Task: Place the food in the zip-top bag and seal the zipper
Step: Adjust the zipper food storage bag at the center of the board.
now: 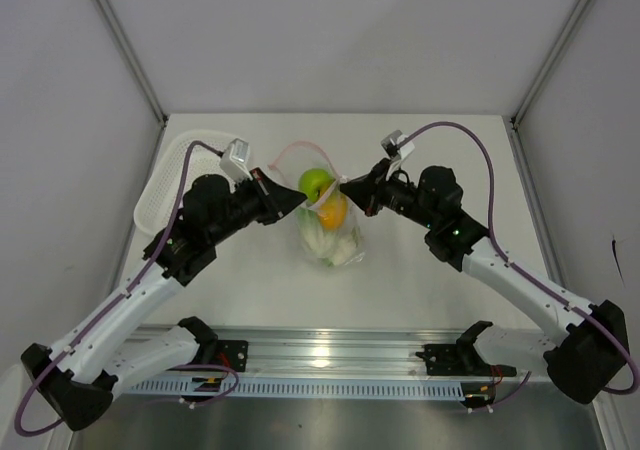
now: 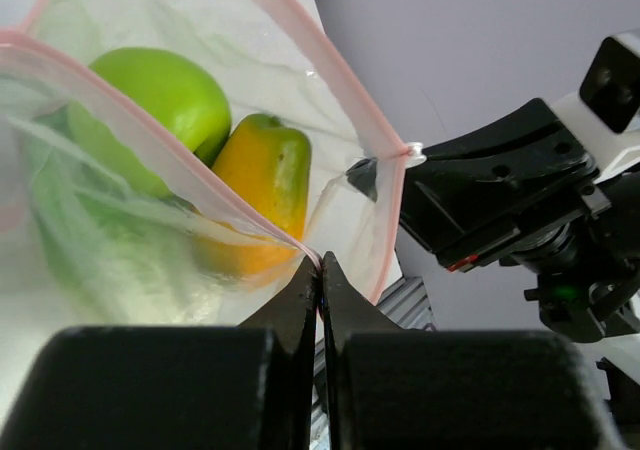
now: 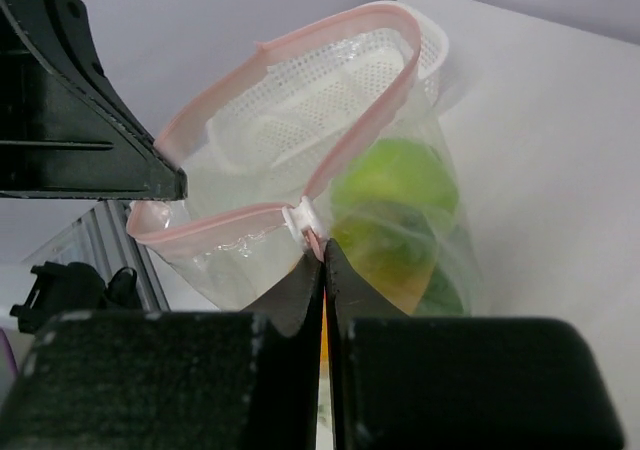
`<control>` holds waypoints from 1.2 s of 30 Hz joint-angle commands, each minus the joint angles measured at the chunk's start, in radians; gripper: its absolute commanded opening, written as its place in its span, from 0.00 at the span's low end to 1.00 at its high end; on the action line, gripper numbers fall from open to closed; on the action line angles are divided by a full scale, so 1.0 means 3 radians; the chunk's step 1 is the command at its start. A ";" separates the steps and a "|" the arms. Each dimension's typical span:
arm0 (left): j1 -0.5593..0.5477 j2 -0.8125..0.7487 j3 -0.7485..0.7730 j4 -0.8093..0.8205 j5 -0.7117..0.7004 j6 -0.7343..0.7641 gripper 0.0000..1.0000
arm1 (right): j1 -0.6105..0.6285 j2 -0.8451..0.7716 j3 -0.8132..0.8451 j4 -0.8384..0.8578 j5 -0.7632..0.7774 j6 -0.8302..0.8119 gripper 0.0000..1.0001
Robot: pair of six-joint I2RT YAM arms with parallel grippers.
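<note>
Wht mesh basket (image 1: 158, 185) — far-L corner.

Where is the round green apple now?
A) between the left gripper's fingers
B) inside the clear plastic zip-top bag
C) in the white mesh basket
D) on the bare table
B: the round green apple shows through the wall of the clear plastic zip-top bag, beside the orange fruit.

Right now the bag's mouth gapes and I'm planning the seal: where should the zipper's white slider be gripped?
Likely pinch the white slider itself, coming from the right gripper's side: it sits at that end of the zipper, just past its tips.
</note>
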 commanded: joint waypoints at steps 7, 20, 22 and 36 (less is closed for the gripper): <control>-0.0035 -0.0415 -0.0120 -0.0315 -0.0391 0.0417 0.01 | -0.0179 0.0174 0.0511 -0.0488 -0.1029 -0.0475 0.00; -0.0030 -0.0543 -0.0121 -0.0367 -0.0519 0.0494 0.00 | -0.0133 0.0057 0.0603 -0.1306 -0.1224 -0.0787 0.38; -0.0030 -0.0517 -0.0126 -0.0362 -0.0488 0.0479 0.00 | -0.0128 0.0072 0.0659 -0.1404 -0.1219 -0.0823 0.45; -0.0035 -0.0425 -0.0080 -0.0295 -0.0432 0.0422 0.00 | 0.0097 0.0245 0.0955 -0.1613 -0.1076 -0.0874 0.47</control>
